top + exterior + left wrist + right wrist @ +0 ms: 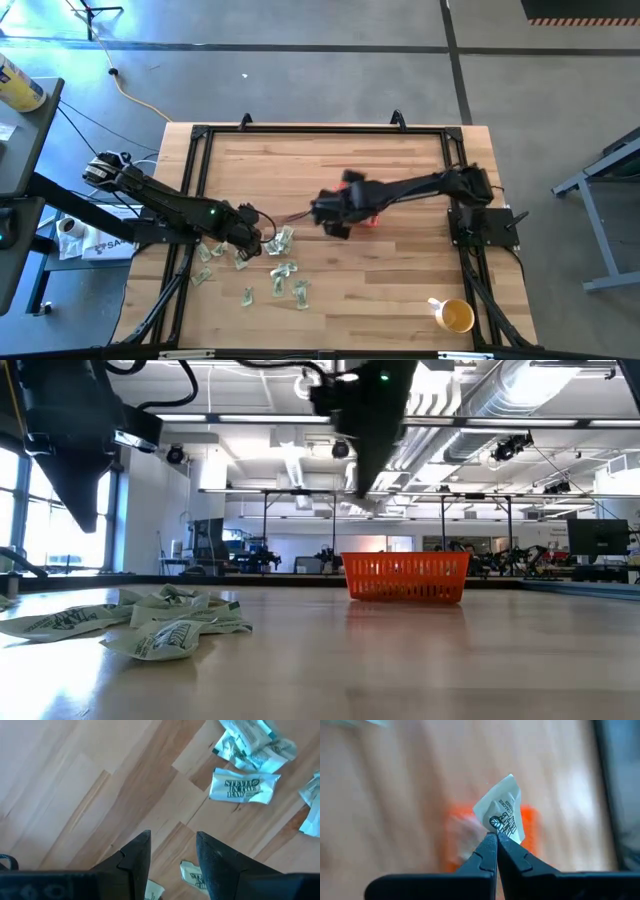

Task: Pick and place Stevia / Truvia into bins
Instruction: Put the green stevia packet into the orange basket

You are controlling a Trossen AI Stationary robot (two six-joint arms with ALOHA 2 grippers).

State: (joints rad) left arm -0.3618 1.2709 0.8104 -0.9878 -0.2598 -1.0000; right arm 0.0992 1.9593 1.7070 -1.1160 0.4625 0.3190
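Note:
Several pale green and white Stevia sachets [283,268] lie scattered flat on the wooden table toward its left near part; they also show in the low view [170,622] and the left wrist view [243,786]. The orange bin [406,577] stands on the table near the middle, mostly hidden under the right arm in the high view [372,221]. My right gripper [497,839] hangs above the bin [527,827], shut on one sachet. My left gripper [172,845] hovers open above the table beside the scattered sachets. My right gripper pinches one sachet by a lower corner [503,831] between its two fingertips. The fingers point down from above. The sachet is lifted clear of the table and sticks out past the fingertips, over the orange bin.
A round yellow cup with a white handle [455,316] stands near the table's right near corner. A black metal frame [320,130] runs around the tabletop. The far strip of the table is bare wood.

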